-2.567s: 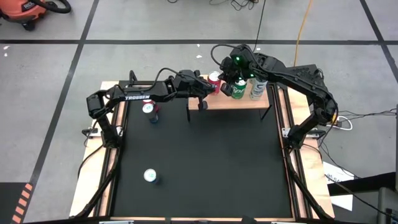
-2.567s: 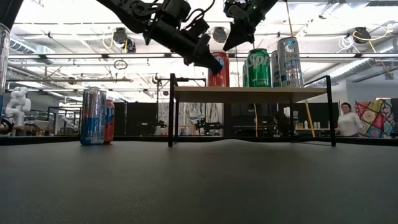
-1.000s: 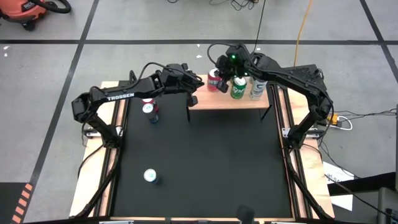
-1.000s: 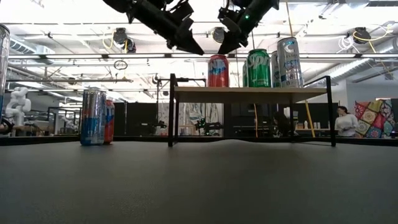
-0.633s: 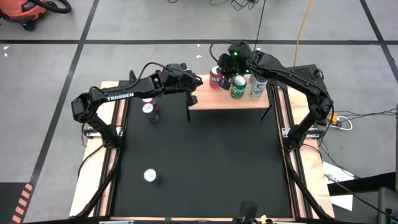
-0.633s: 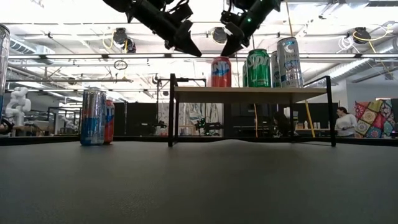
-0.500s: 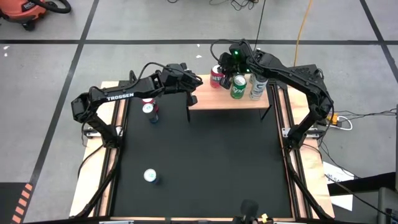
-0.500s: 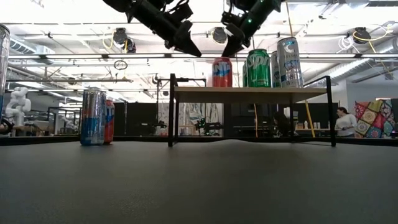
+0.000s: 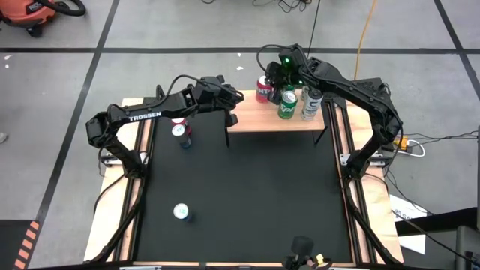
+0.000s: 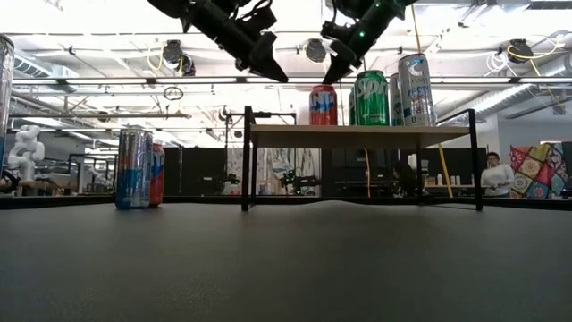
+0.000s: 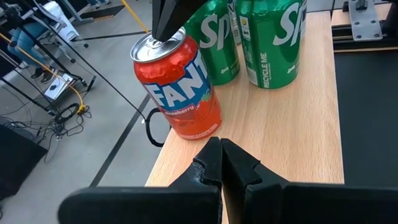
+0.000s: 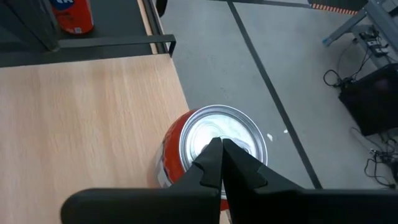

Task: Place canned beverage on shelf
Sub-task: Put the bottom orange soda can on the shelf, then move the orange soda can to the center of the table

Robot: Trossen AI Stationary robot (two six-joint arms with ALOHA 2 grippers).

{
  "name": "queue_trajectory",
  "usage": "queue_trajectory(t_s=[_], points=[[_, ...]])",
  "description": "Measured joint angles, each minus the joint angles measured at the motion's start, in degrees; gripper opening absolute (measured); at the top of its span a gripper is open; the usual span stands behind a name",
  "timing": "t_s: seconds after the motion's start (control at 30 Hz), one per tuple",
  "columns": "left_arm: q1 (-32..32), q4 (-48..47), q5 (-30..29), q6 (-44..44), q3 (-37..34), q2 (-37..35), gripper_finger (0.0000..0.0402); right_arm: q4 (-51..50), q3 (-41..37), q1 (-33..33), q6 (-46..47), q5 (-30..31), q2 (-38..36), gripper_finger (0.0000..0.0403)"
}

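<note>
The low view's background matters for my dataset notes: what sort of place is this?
Probably a robotics lab or workshop. Behind the shelf with its cans run ceiling light strips and dark workbenches; a white humanoid figure stands far off, a person works there, and cables trail over the taped floor.

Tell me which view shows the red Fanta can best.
The left wrist view: the red Fanta can stands upright at the shelf edge, label readable. The right wrist view shows only its top, the low view a small side, and the high view shows most of it, but small.
</note>
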Motion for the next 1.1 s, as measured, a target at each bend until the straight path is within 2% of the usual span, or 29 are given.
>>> queue_trajectory(t_s=[0.3, 0.57, 0.77, 0.87, 1.1], points=[[0.0, -2.9, -1.6, 0.0, 0.0, -1.7, 0.0000, 1.8, -0.2, 0.5, -0.5, 0.0, -0.7, 0.0000], [0.0, -8.2, -3.6, -1.6, 0.0, -10.2, 0.0000, 5.8, -0.2, 2.0, 4.8, -0.3, -5.8, 0.0001], [-0.8, -15.3, -5.0, -3.6, -0.3, -18.8, 0.0000, 6.5, -0.2, 4.4, 11.3, -8.1, -8.9, 0.0009], [-1.4, -15.7, -5.6, -6.0, -3.2, -24.0, 0.0000, 5.8, -0.1, 7.4, 14.1, -9.2, -9.7, 0.0004], [-3.3, -15.6, -7.9, -13.1, -17.6, -37.3, 0.0000, 4.3, -0.1, 18.4, 15.0, -7.8, -9.8, 0.0001]])
